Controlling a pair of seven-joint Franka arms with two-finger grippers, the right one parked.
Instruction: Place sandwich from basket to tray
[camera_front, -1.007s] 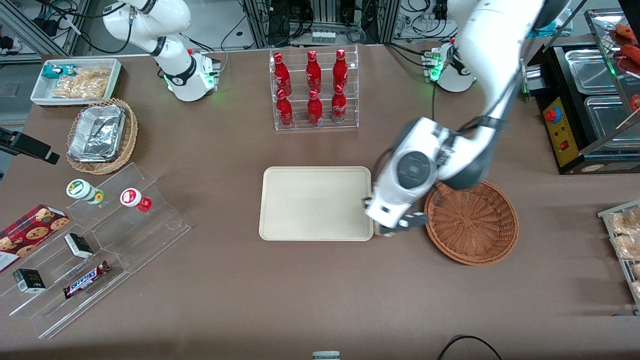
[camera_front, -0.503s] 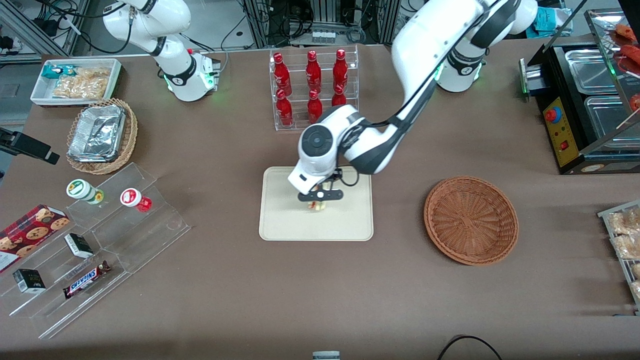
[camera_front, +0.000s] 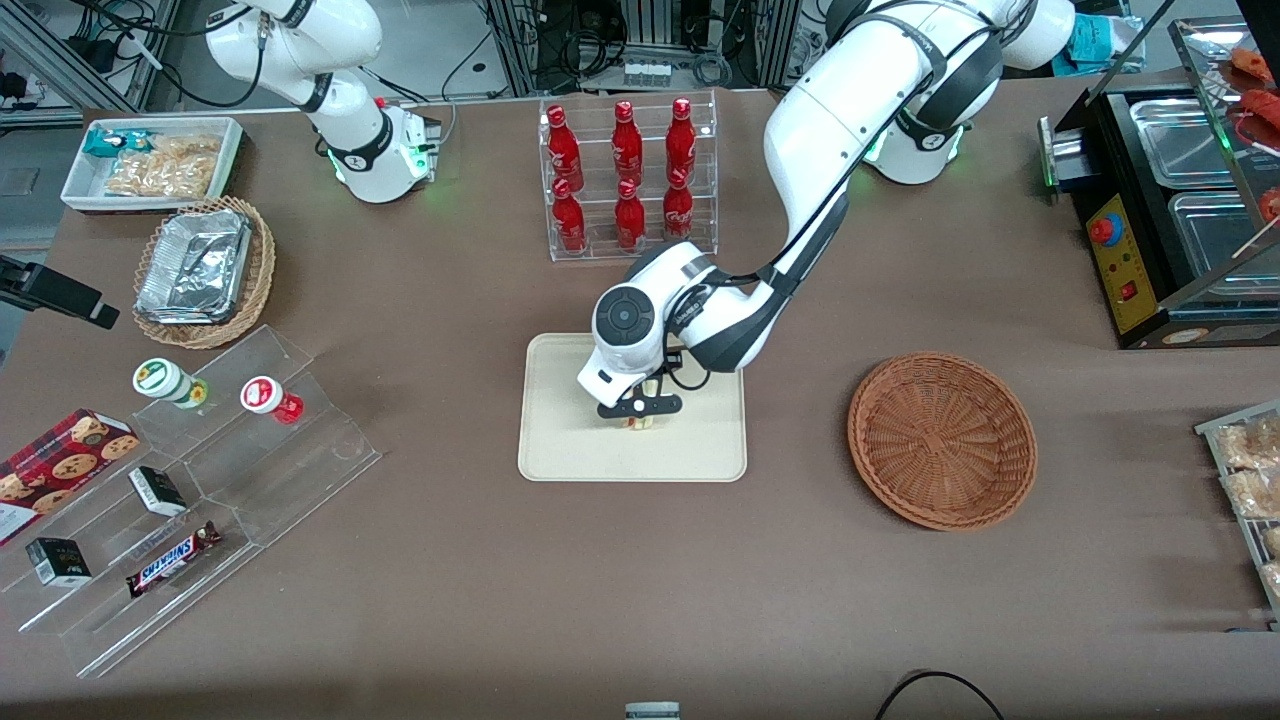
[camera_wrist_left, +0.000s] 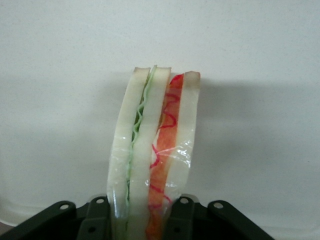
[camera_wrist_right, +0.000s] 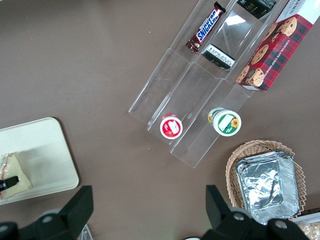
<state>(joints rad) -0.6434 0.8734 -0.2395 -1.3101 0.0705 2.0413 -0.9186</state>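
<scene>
We see the gripper (camera_front: 640, 411) low over the middle of the tray (camera_front: 560, 440), its jaws closed on the sandwich (camera_wrist_left: 152, 155). The wrist view shows the wedge standing on edge between the fingers (camera_wrist_left: 182, 220), its green and red-orange layers facing the camera over the pale tray floor. The basket (camera_front: 941, 440) sits on the counter (camera_front: 640, 580) toward the working arm's end, well apart from the tray.
</scene>
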